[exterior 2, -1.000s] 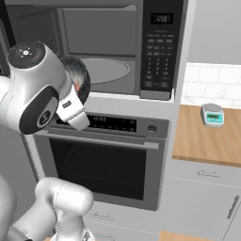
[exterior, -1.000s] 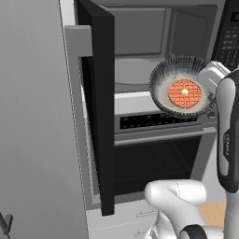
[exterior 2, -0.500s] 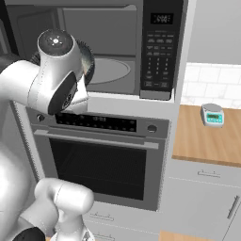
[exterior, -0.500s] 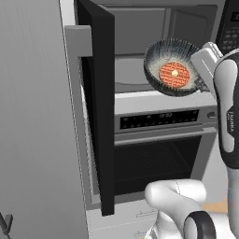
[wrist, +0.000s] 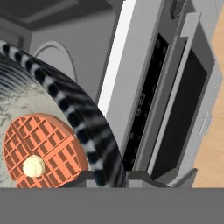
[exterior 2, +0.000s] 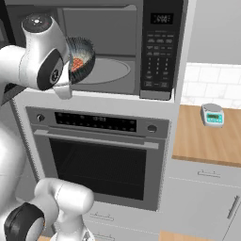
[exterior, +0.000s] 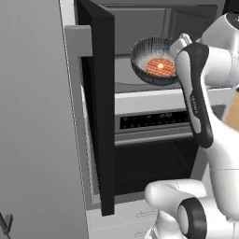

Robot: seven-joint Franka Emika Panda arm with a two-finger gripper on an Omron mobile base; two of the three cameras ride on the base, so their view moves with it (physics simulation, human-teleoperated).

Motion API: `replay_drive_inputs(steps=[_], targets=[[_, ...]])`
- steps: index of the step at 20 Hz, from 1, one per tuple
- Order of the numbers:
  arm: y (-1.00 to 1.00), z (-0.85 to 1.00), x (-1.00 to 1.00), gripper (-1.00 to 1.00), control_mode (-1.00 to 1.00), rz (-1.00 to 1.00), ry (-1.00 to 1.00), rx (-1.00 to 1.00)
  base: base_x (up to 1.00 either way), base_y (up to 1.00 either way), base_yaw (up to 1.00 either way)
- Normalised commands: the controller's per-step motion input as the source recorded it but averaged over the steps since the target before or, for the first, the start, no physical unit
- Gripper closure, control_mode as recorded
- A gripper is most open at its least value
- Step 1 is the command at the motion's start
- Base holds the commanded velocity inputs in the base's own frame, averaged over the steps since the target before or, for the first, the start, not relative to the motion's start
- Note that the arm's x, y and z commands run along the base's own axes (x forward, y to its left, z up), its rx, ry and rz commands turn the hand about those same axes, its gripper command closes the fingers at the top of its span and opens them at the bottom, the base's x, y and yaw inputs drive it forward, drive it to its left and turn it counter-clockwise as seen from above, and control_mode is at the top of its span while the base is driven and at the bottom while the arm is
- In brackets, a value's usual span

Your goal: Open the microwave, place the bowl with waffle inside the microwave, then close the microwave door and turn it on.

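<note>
The microwave (exterior 2: pixel 157 52) stands open, and its black door (exterior: pixel 95 93) swings out to the left, edge-on to me. My gripper (exterior: pixel 176 48) is shut on the right rim of the grey patterned bowl (exterior: pixel 156 63), which it holds at the mouth of the grey cavity, tilted slightly. Inside the bowl lies a round orange waffle (exterior: pixel 160 66) with a pat of butter. In the hand view the gripper (wrist: pixel 107 177) clamps the bowl's striped rim (wrist: pixel 83 118), with the waffle (wrist: pixel 39 151) to the left. The turntable (exterior 2: pixel 106 70) lies behind the bowl (exterior 2: pixel 84 59).
Below the microwave is a silver-fronted oven (exterior 2: pixel 99 155) with a horizontal handle. A tall grey cabinet panel (exterior: pixel 32 116) stands left of the open door. On the wooden counter (exterior 2: pixel 207 141) to the right sits a small kitchen scale (exterior 2: pixel 212 114).
The arm has lifted the bowl up and forward, from in front of the oven's top to the microwave opening, and brought it more level.
</note>
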Motion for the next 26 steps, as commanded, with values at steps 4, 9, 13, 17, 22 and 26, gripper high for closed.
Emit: replay_drive_inputs(steps=[4,9,13,17,22,26], targets=[[0.05,-0.07,0.76,1.00,-1.00,-0.06,0.05,0.00,0.00,0.00,0.00],[0.17,-0.24,0.92,1.00,-1.00,0.03,0.12,0.00,0.00,0.00,0.00],[0.20,-0.29,1.00,1.00,-1.00,0.08,0.13,0.00,0.00,0.00,0.00],[0.13,-0.06,0.92,1.00,-1.00,0.07,0.04,0.00,0.00,0.00,0.00],[0.05,0.00,0.63,-1.00,-1.00,0.01,0.00,0.00,0.00,0.00,0.00],[-0.03,0.00,0.01,-1.00,-1.00,0.00,-0.19,0.08,0.00,0.00,0.00]])
